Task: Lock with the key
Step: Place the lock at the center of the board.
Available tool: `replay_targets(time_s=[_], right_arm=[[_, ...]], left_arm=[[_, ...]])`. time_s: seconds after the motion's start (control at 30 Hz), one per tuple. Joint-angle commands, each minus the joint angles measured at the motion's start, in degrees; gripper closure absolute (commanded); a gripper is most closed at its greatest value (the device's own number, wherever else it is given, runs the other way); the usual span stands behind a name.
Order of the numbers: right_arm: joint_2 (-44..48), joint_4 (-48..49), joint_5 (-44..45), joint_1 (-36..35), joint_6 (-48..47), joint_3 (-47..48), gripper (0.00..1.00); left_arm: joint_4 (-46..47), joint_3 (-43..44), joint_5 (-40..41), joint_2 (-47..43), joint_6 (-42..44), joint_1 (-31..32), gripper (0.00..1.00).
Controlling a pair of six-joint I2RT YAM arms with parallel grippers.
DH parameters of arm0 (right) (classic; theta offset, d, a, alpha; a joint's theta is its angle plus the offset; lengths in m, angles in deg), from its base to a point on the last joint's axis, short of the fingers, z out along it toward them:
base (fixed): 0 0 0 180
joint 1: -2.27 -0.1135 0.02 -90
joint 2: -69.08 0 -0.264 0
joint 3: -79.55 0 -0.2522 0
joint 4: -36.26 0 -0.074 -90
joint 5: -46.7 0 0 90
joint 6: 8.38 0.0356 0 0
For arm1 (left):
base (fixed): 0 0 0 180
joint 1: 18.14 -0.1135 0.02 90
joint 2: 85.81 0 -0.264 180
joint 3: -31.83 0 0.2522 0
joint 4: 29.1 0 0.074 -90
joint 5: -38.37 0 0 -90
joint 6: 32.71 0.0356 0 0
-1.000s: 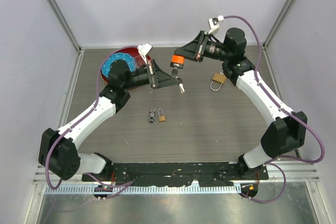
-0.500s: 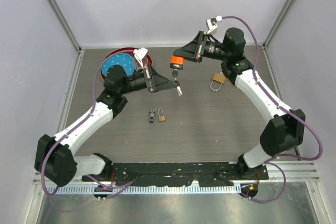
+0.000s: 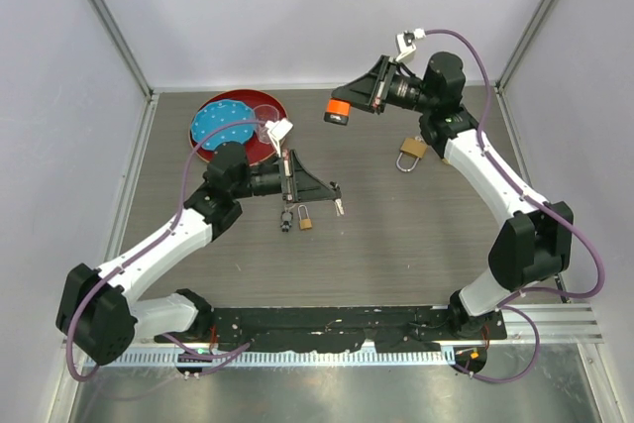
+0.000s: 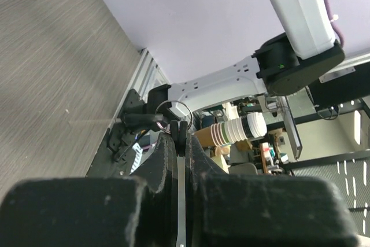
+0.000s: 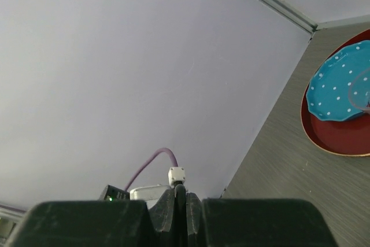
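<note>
My right gripper (image 3: 349, 108) is shut on an orange padlock (image 3: 339, 112) and holds it in the air at the far middle. In the right wrist view its jaws (image 5: 180, 194) are pressed together on a thin dark part; the lock body is hidden there. My left gripper (image 3: 333, 193) is shut on a key (image 3: 340, 207) high over the table's middle, well below the orange lock. In the left wrist view (image 4: 181, 143) the silver key blade (image 4: 181, 195) sits between the pads, with black key heads and a ring (image 4: 173, 111) at the tips.
A brass padlock (image 3: 409, 153) lies on the table under the right arm. A small brass padlock with keys (image 3: 297, 217) lies at the centre, below my left gripper. A blue dotted plate on a red plate (image 3: 231, 124) sits at the far left.
My left gripper has drawn back from the orange padlock toward the near side, keeping the key. The black piece under the lock still shows. The right gripper stayed at about the same height.
</note>
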Motion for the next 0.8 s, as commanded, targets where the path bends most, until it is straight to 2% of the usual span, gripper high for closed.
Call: replay_targets(time_s=[0.0, 0.13, 0.33, 0.47, 0.77], right_arm=[[1.4, -1.2, -0.5, 0.0, -6.8, -3.5, 0.98], [1.5, -7.3, 0.2, -0.2, -14.0, -9.9, 0.98], [-0.9, -11.5, 2.3, -2.7, -21.0, -17.0, 0.98], [-4.8, -12.8, 4.5, -5.5, -26.0, -19.4, 0.98], [-15.9, -5.2, 4.4, -7.7, -27.0, -23.3, 0.98]], left_arm=[[-8.6, 1.4, 3.0, -1.4, 6.0, -0.3, 1.00], [-14.9, 0.7, 7.4, -1.6, 8.9, -0.7, 1.00], [-26.5, 0.7, 14.7, 0.4, 11.3, -3.4, 1.00], [-27.7, 0.9, 16.6, 3.7, 11.0, -4.4, 1.00], [-28.3, 5.2, 18.0, 18.8, 10.0, -4.8, 1.00]])
